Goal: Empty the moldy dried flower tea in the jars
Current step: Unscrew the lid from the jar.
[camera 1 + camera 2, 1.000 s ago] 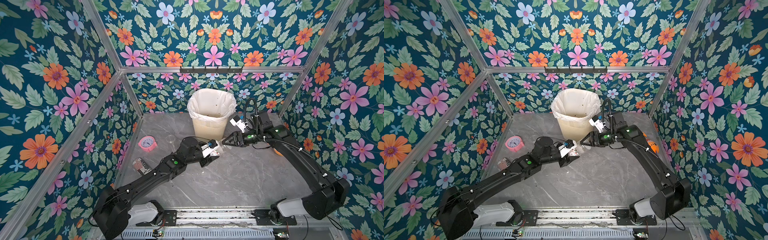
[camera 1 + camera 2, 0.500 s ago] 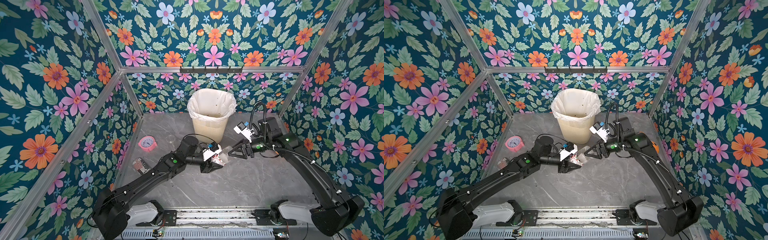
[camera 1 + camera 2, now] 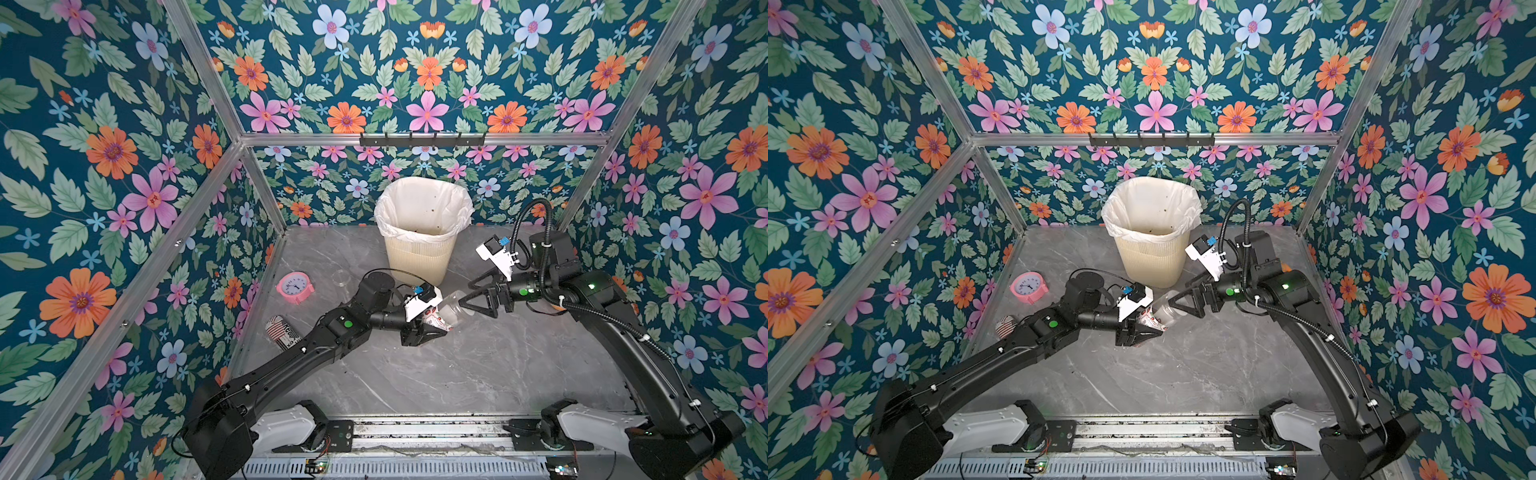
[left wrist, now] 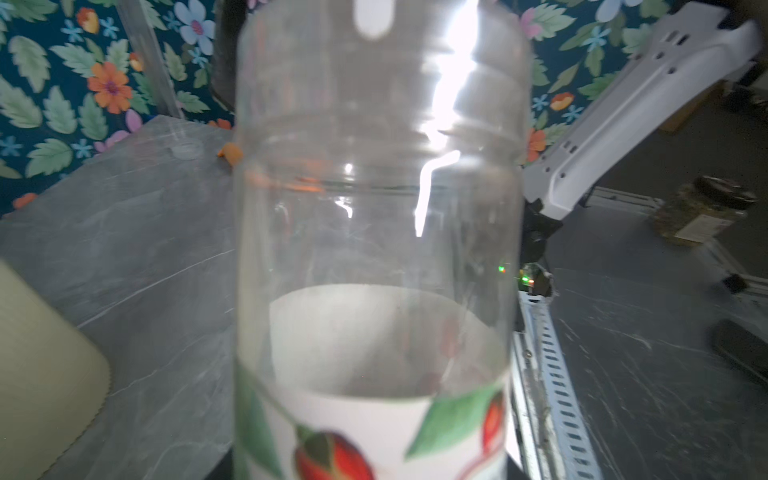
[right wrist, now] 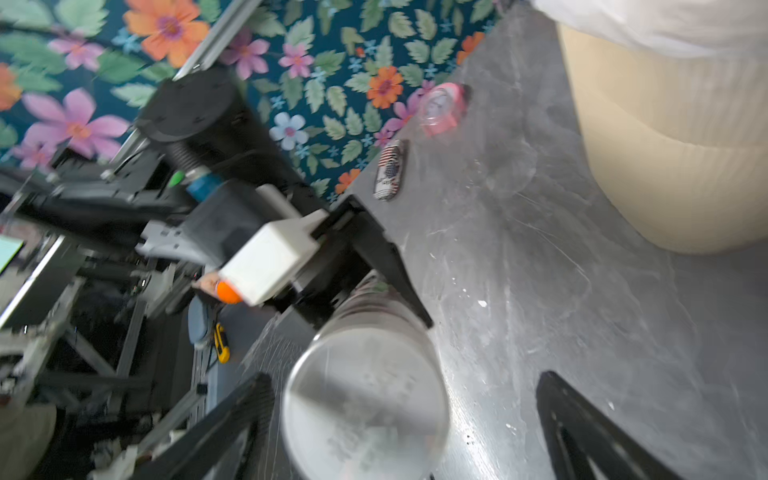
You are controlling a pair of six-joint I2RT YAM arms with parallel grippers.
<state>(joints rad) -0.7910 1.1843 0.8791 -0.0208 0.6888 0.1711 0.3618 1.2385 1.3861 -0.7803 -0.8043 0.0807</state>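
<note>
Left gripper (image 3: pixel 430 328): clamped on the labelled lower part of the jar (image 3: pixel 451 307), with a black jaw on either side of it.
Right gripper (image 3: pixel 464 296): jaws spread wide and holding nothing; they straddle the jar's far end.
Right fingers (image 5: pixel 232 415): in the right wrist view, one stands on each side of the jar's round end, with a gap on both sides.
Jar: clear and tilted nearly flat. It is held off the table (image 3: pixel 457 374) just in front of the bin (image 3: pixel 417 262), on the side toward the robot's base, with its neck pointing at the right gripper.
Jar end: the round face looks frosted in the right wrist view; I cannot tell whether a lid sits on it.
Label (image 4: pixel 374 436): a white band with red buds and green leaves, wrapped round the jar's base.
Jar wall: in the left wrist view, the grey table shows straight through the wall above the label.
Dried flower tea (image 3: pixel 419 228): small brown specks on the white liner (image 3: pixel 424 195) inside the bin, low down.
Clear disc (image 3: pixel 343 277): flat on the table, near the bin on the left arm's side.
Pink clock (image 3: pixel 294 286): farther from the bin on the same side, near the wall.
Striped can (image 3: pixel 282 332): lying down, well apart from the bin and nearer the robot's base than the clock.
</note>
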